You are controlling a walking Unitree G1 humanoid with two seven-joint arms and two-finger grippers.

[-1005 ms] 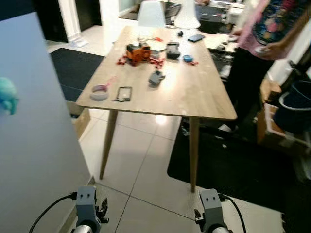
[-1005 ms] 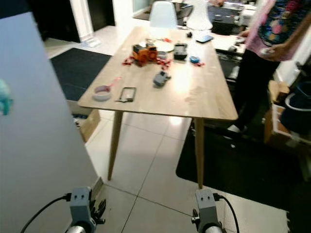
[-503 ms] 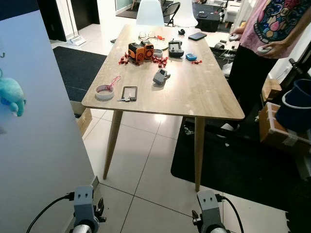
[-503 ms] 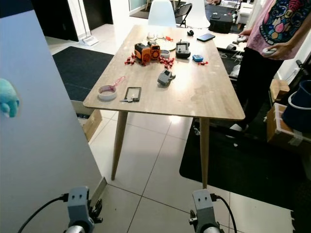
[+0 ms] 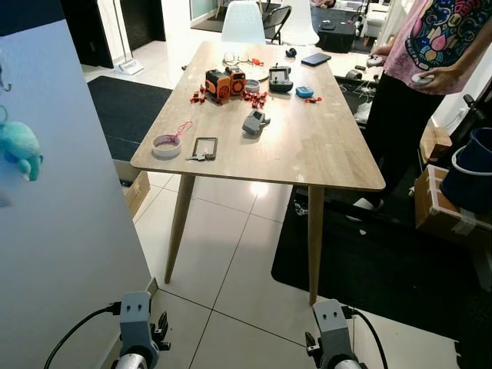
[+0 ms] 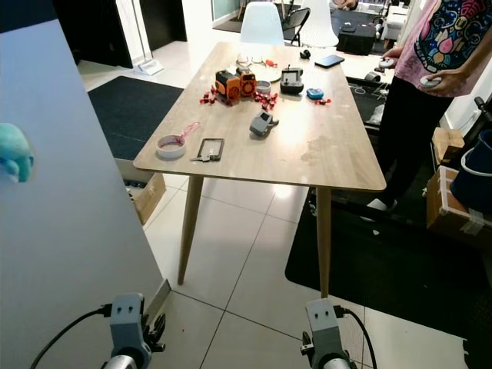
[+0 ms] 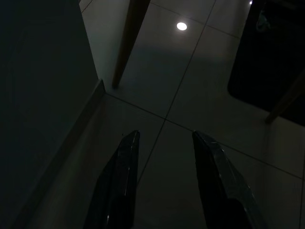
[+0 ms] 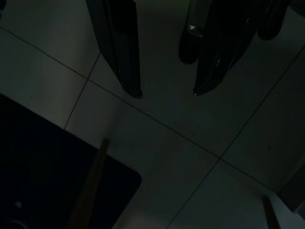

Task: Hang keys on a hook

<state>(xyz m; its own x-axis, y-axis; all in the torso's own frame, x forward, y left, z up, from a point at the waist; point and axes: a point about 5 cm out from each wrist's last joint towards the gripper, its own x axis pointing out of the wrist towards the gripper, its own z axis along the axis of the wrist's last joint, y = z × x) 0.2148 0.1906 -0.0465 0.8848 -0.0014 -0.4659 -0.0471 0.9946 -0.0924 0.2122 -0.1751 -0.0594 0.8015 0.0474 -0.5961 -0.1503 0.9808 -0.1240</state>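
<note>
Hook (image 5: 4, 83) (edge-cropped) above blurred teal toy (image 5: 19, 150)

No legible txt or labels.

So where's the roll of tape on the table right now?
The roll of tape lies near the wooden table's front left corner, beside a small dark frame.

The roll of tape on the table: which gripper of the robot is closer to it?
Left. The roll of tape lies at the table's left corner, on the side of the left gripper; the right gripper hangs further right.
</note>
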